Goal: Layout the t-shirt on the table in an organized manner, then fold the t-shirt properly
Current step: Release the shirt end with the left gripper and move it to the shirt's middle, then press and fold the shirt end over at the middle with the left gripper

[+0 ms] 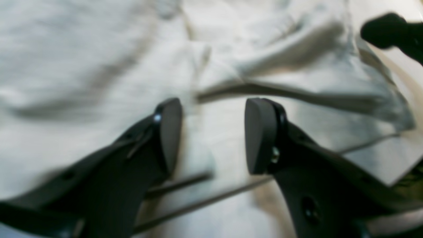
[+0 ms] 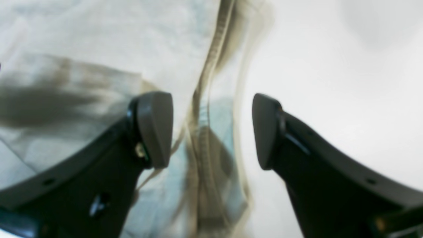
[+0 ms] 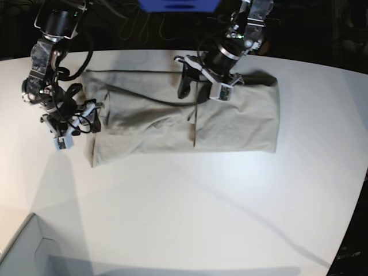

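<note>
The light grey-beige t-shirt (image 3: 236,118) lies on the white table (image 3: 190,213) as a long band, with sides turned in and a fold line near its middle. Over the shirt's upper middle hovers my left gripper (image 3: 201,87), open; in the left wrist view its fingertips (image 1: 170,132) stand apart above wrinkled cloth (image 1: 99,66) with nothing between them. At the shirt's left end sits my right gripper (image 3: 87,118), open. The right wrist view shows my right gripper (image 2: 211,130) straddling the shirt's stitched edge (image 2: 201,145), with bare table (image 2: 330,82) to the right.
A pale grey box corner (image 3: 23,247) sits at the front left. A blue object (image 3: 178,4) and cables lie beyond the table's back edge. The table's curved edge (image 3: 357,195) runs down the right. A blurred dark shape (image 1: 390,29) shows at the left wrist view's top right.
</note>
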Controlling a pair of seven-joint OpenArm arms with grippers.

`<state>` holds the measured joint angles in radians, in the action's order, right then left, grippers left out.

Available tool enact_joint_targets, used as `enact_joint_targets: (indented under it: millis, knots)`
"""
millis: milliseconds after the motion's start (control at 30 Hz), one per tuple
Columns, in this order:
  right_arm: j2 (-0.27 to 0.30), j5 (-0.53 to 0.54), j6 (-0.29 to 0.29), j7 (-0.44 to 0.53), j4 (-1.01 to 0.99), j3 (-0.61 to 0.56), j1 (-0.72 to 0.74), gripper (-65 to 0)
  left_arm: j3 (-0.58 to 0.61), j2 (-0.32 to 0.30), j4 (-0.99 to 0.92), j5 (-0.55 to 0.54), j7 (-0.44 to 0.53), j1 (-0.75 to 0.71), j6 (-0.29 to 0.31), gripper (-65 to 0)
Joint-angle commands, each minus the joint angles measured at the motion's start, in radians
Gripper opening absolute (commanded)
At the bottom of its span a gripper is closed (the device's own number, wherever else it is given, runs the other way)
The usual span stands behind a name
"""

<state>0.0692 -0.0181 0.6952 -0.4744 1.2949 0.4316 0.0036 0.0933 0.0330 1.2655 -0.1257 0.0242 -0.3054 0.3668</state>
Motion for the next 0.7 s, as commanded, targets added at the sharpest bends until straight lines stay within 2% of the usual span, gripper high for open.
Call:
enact_joint_targets:
  millis: [0, 200, 300, 400, 567, 667]
  knots:
    - [0.01, 0.017, 0.003, 0.022, 0.018, 0.002, 0.012, -26.7, 0.006, 0.014, 0.01, -0.012, 0.027, 0.004, 0.013, -34.7]
    - [0.01, 0.017, 0.003, 0.022, 0.018, 0.002, 0.014, -26.7, 0.01, 0.081, 0.036, -0.012, 0.027, 0.005, 0.014, -34.7]
    - [0.01, 0.017, 0.003, 0.019, 0.016, 0.002, 0.016, -26.7, 0.01, 0.081, 0.078, -0.012, 0.027, -0.001, 0.014, -34.7]
    - [0.01, 0.017, 0.003, 0.019, 0.016, 0.002, 0.016, -26.7, 0.003, 0.064, 0.11, -0.012, 0.027, -0.018, 0.013, -34.7]
    - [0.004, 0.017, 0.003, 0.019, 0.012, 0.0, 0.008, -26.7, -0.002, -0.009, 0.174, -0.015, 0.027, -0.05, 0.007, -34.7]
    - [0.001, 0.017, 0.003, 0.019, 0.01, -0.033, 0.003, -26.7, -0.004, -0.046, 0.204, -0.073, 0.027, -0.062, 0.007, -34.7]
